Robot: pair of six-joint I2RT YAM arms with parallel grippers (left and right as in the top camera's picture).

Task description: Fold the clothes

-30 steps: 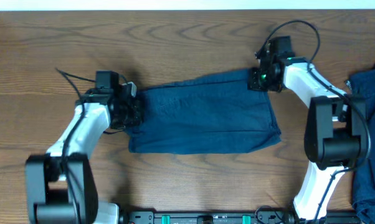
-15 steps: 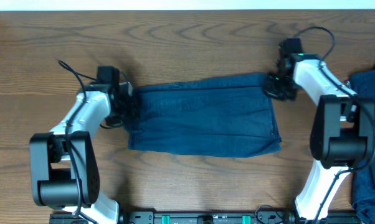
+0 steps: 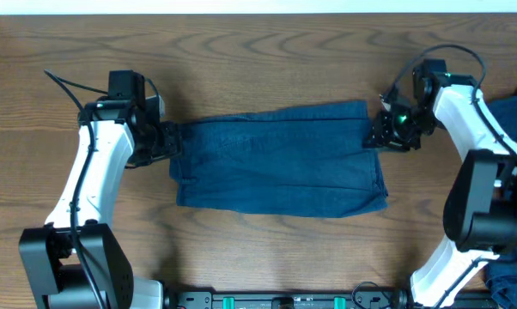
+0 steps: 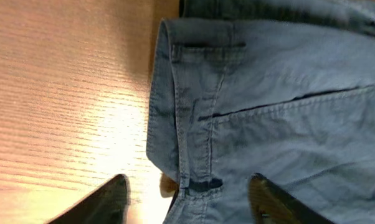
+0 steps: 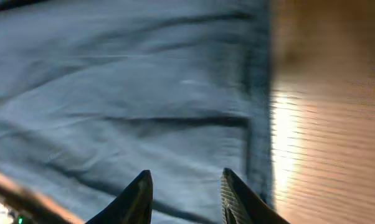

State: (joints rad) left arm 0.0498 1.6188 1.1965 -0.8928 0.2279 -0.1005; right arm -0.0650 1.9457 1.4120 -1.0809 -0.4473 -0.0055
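Lying flat mid-surface (image 3: pixel 258 60), your shorts (image 3: pixel 280 167) stretch between both tools: left tool (image 3: pixel 168 142) spread at the waistband end, right tool (image 3: pixel 380 133) spread over the far right corner (neither pinching cloth).

**Matt denim on grained wood**

We see the shorts (image 3: pixel 280 163) as soft, matt, denim-like cloth, with stitched, slightly puckered seams just ahead of the left gripper (image 4: pixel 186 200). Beside that gripper the table (image 4: pixel 63 93) is finely ribbed, grained wood with a light sheen. The right gripper (image 5: pixel 184 196) has fingers (image 5: pixel 137 199) that look like ridged dark plastic. The arm shells (image 3: pixel 95 172) are glossy white plastic.
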